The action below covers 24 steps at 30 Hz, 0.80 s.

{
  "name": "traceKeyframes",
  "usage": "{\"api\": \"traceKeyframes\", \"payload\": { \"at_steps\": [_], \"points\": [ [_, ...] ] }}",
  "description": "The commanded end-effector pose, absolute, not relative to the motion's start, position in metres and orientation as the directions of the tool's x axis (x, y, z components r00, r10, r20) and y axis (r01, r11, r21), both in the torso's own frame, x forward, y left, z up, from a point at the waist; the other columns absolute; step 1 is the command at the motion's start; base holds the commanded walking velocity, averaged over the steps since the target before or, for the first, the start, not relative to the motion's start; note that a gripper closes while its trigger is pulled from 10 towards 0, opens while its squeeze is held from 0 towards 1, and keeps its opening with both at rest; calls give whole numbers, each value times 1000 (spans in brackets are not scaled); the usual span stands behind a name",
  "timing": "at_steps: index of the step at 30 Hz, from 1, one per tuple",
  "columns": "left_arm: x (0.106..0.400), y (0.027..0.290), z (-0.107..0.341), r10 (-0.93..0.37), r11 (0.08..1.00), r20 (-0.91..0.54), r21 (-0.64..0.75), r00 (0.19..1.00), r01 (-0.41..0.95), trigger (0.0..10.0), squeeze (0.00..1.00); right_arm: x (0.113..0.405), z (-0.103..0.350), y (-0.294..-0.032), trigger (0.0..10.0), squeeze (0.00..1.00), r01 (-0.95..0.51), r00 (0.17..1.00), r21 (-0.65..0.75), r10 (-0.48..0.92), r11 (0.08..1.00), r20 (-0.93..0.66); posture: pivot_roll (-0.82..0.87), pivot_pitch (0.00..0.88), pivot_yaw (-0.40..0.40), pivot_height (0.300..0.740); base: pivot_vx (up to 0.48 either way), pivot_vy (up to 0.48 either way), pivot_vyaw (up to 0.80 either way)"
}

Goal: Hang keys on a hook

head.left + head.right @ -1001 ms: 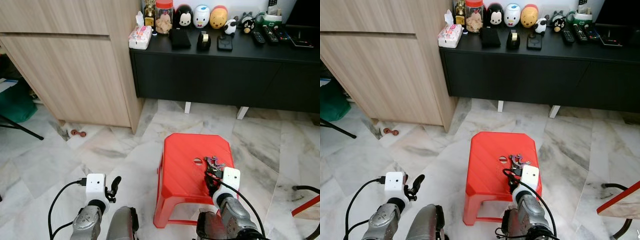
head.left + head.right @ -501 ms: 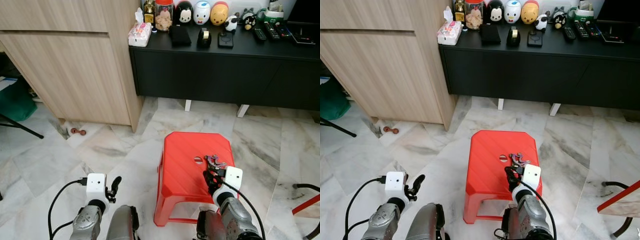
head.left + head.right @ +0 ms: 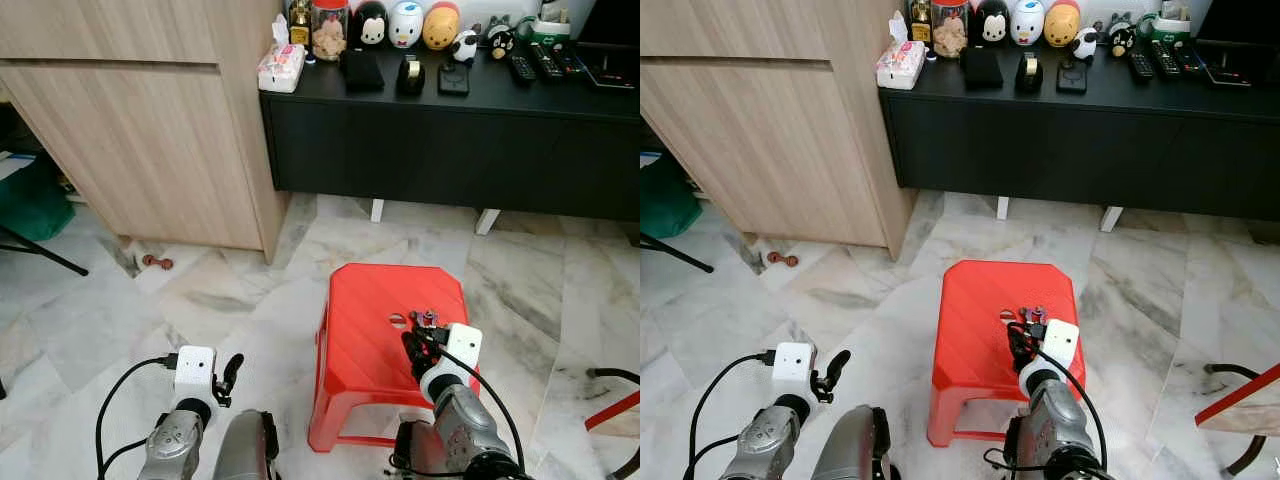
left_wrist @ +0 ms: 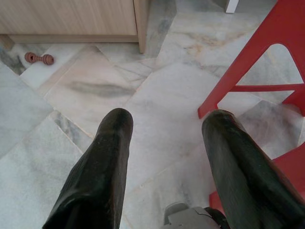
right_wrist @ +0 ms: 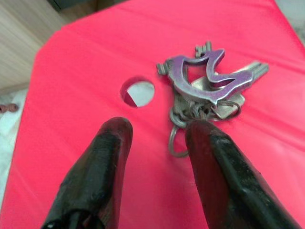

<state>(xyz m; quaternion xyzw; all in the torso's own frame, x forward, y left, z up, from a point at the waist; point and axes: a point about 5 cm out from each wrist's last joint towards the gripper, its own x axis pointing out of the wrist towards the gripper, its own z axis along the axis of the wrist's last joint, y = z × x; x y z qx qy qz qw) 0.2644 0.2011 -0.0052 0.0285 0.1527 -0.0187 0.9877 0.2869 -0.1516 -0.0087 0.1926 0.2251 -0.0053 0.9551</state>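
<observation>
Red stool [image 3: 370, 320] surface on marble floor [image 3: 200, 300], near black cabinet [image 3: 450, 140]. Keys [image 5: 207, 83] lie flat beside its centre hole; right gripper [image 5: 157, 138] open over them, left gripper [image 4: 164, 131] open, idle.

You're seeing two silver arms | white boxy camera module on each wrist, a black cable looping off each | left gripper [image 4: 164, 157]: two long black fingers, rounded, slightly scuffed tips | right gripper [image 5: 155, 143]: same glossy black, maybe rubbery.
</observation>
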Motion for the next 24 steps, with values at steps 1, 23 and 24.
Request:
{"api": "traceKeyframes", "payload": {
  "at_steps": [1, 23, 24],
  "points": [
    [261, 204, -7, -24, 996, -307, 73, 951, 49, 10000, 0, 286, -11, -152, 10000, 0, 96, 886, 349, 80, 932, -456, 84, 144, -10, 605, 0, 0, 0],
    [263, 209, -5, -11, 995, -301, 89, 954, 39, 10000, 0, 285, -11, -173, 10000, 0, 218, 884, 453, 21, 864, -466, 78, 141, -9, 605, 0, 0, 0],
    [263, 209, -5, -11, 995, -300, 89, 954, 40, 10000, 0, 285, -12, -173, 10000, 0, 221, 882, 462, 26, 859, -470, 79, 141, -10, 605, 0, 0, 0]
  ]
}}
